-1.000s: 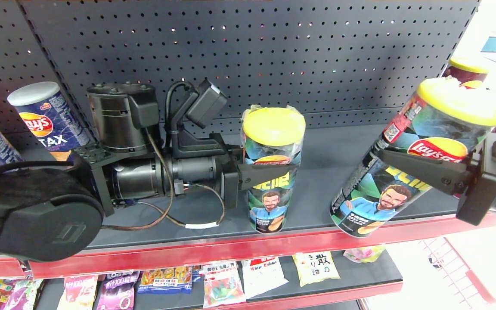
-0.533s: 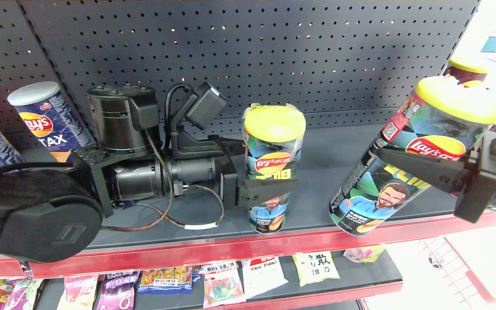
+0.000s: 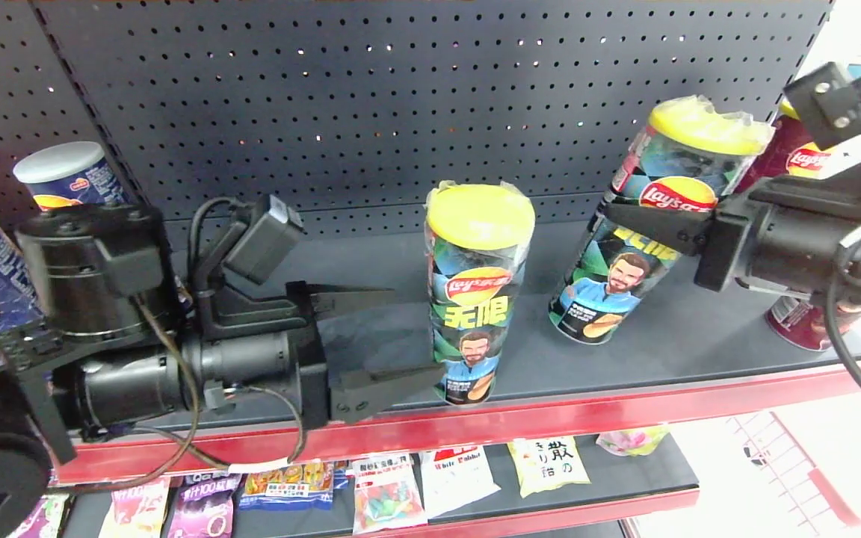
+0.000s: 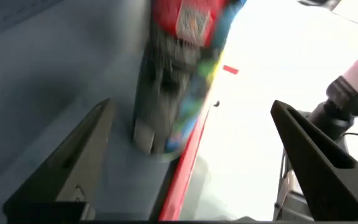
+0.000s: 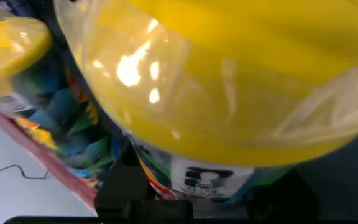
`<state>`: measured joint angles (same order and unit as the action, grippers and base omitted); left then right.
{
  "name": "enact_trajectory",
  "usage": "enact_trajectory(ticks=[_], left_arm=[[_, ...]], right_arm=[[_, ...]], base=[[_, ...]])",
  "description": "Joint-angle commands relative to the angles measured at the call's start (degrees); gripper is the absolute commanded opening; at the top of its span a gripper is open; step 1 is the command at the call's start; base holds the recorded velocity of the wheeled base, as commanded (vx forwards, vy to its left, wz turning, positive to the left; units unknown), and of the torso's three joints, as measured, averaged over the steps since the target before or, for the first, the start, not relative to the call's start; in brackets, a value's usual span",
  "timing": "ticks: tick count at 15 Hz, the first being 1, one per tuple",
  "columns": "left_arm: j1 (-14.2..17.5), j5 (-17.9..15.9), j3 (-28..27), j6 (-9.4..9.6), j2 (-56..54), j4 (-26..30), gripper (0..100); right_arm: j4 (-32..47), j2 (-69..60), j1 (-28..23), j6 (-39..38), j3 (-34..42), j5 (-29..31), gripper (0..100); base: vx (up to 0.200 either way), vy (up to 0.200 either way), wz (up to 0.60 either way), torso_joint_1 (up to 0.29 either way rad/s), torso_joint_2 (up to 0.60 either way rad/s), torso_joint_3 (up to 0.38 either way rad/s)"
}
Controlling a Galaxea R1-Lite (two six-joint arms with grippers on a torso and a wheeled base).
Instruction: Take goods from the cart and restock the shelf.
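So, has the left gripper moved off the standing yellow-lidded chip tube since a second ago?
Yes. The left gripper has opened and drawn back toward the robot's left, off the yellow-lidded cardboard chip tube, which stands unmoved on the grey shelf.

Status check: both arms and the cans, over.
Left gripper open beside upright can on shelf. Right gripper shut on second can, tilted over shelf. Dark red can close behind it.
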<state>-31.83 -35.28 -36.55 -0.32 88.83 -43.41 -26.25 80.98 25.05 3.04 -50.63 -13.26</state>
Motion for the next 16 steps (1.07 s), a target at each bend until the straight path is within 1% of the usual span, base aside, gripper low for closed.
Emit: enact_trajectory(ticks=[1,2,3,4,5,7,10,11,13,14,16], left_arm=[[3.35,1.44,4.91,-0.12,-6.83,-0.1,100],[4.06,4.08,5.7,-0.12,-8.33,-0.01,100],[4.06,7.95,5.79,-0.12,-8.85,-0.01,100],[3.97,12.6,5.61,-0.12,-9.2,-0.1,100],[3.97,15.33,5.35,-0.12,-9.56,-0.1,100],[3.97,15.86,5.7,-0.12,-10.35,-0.1,100],[4.32,16.21,5.52,-0.03,-10.35,0.08,100],[4.85,16.56,5.61,-0.03,-10.35,0.17,100],[5.2,18.58,5.7,-0.21,-10.35,0.17,100],[7.4,18.4,5.7,-0.21,-10.08,0.17,100],[8.27,18.23,5.7,-0.21,-9.91,0.08,100]], right_arm=[[-0.12,7.52,-2.11,0.04,-4.92,-0.27,0],[-0.03,9.72,-2.02,0.13,-7.12,-0.71,0],[-0.03,11.48,-1.67,0.13,-8.52,-1.68,0],[-0.03,13.5,-1.58,0.13,-10.28,-2.29,0],[-0.03,15.87,-1.5,0.13,-12.48,-2.38,0],[-0.03,19.83,-1.41,0.13,-17.14,-2.47,0],[0.14,24.22,0.44,0.04,-22.85,-2.47,0],[0.14,24.93,1.32,0.04,-23.73,-2.38,0],[0.23,26.42,2.99,0.04,-25.05,-2.29,0],[0.32,27.39,3.86,0.04,-26.63,-2.12,0],[0.32,28.18,3.95,0.04,-27.6,-1.94,0]], base=[[0.0,0.0,0.0,0.0,0.0,0.0],[0.0,0.0,0.0,0.0,0.0,0.0],[0.0,0.0,0.0,0.0,0.0,0.0],[0.0,0.0,0.0,0.0,0.0,0.0],[0.0,0.0,0.0,0.0,0.0,0.0],[0.0,0.0,0.0,0.0,0.0,0.0],[0.0,0.0,0.0,0.0,0.0,0.0],[0.0,0.0,0.0,0.0,0.0,0.0],[0.0,0.0,0.0,0.0,0.0,0.0],[0.0,0.0,0.0,0.0,0.0,0.0],[0.0,0.0,0.0,0.0,0.0,0.0]])
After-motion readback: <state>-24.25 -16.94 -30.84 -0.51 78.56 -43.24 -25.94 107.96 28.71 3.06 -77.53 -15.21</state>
